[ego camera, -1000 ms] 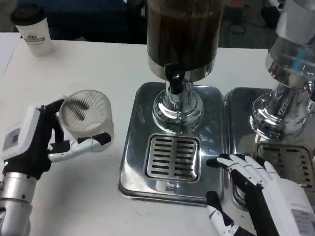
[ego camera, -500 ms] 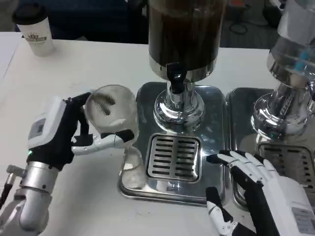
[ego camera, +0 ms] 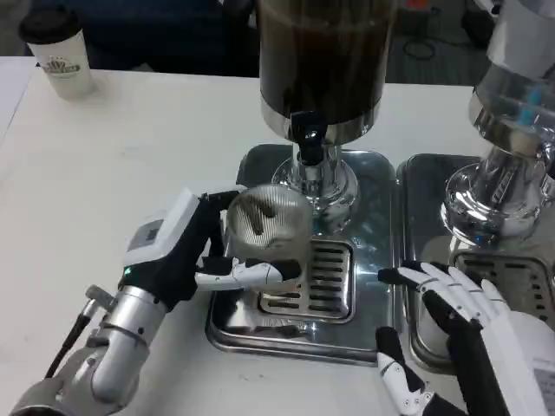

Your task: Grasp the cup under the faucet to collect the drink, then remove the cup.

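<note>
Table [ego camera: 130,139] white, paper coffee cup [ego camera: 59,48] parked far left corner, out of play. Left hand [ego camera: 186,251] wrapped around clear ribbed cup [ego camera: 264,227], thumb across front, fingers behind; side grasp, likely to leave mouth free for the pour. Cup carried just above left edge of drip grate [ego camera: 308,277] on steel tray [ego camera: 234,303], short of and lower-left of black faucet [ego camera: 309,130]; not yet under spout. Dark drink dispenser [ego camera: 323,52] centred on tray so drips land on grate. Second dispenser [ego camera: 512,113] on neighbouring tray. Right hand [ego camera: 464,334] spread, holding nothing, fingertips near tray's right rim, probably waiting to work the tap.
</note>
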You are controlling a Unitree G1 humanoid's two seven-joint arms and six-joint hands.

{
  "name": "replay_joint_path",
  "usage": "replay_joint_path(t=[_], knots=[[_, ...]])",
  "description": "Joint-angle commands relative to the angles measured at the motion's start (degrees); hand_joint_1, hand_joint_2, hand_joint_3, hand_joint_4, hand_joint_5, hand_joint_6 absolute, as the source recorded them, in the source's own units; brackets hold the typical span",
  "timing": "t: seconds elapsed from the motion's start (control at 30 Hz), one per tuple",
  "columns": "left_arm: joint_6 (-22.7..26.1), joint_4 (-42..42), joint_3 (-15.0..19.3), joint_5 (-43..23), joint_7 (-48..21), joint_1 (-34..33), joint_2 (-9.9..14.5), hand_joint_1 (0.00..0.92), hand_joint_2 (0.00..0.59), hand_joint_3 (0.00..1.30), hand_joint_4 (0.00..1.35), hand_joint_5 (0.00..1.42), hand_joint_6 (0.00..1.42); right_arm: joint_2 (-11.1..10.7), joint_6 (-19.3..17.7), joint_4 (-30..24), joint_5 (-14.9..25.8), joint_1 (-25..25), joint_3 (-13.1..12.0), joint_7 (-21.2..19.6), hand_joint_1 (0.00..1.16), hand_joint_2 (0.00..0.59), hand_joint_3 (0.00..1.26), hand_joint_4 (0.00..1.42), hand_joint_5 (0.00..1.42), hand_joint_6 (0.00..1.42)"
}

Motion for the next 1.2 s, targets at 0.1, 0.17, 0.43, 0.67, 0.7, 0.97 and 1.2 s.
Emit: replay_joint_path(t=[0.1,0.17,0.43,0.67,0.7,0.97,1.2], knots=[[-0.4,-0.5,-1.9,0.9,-1.6,-1.6,-0.9,0.425,0.005,0.77,0.93,1.15,1.42,-0.7,-0.8,-1.7,0.8,0.9,-1.1,0.9,0.51,0.496,0.32,0.19,0.15,0.08],[-0.6,-0.8,-2.6,1.1,-2.0,-1.4,-0.9,0.418,0.001,0.76,0.92,1.15,1.42,-0.8,-0.7,-1.8,1.1,0.7,-1.2,1.3,0.51,0.496,0.32,0.19,0.15,0.08],[0.5,-2.8,-4.5,1.6,-3.0,-0.3,-0.1,0.190,0.043,0.58,0.56,0.71,0.86,-1.0,-0.7,-2.2,2.0,1.0,-1.7,2.2,0.51,0.496,0.32,0.19,0.15,0.08],[2.8,-4.9,-4.7,2.7,-2.1,0.4,1.4,0.136,0.043,0.46,0.33,0.43,0.39,-0.8,-0.6,-1.7,2.9,0.6,-1.8,2.7,0.51,0.496,0.33,0.20,0.16,0.09],[3.0,-5.3,-4.7,2.9,-1.8,0.6,1.5,0.135,0.043,0.46,0.30,0.40,0.34,-0.8,-0.6,-1.6,3.0,0.5,-1.8,2.7,0.51,0.496,0.33,0.20,0.16,0.09],[5.0,-9.1,-4.9,4.7,-0.6,1.8,3.6,0.116,0.042,0.37,0.16,0.27,0.18,-0.6,-0.7,-1.0,3.7,0.2,-1.6,2.6,0.51,0.496,0.34,0.21,0.17,0.09],[4.4,-14.3,-3.3,4.4,0.9,4.1,5.6,0.084,0.032,0.27,0.05,0.18,0.11,-0.5,-0.7,-0.8,3.9,0.6,-1.2,2.4,0.51,0.496,0.35,0.21,0.17,0.09]])
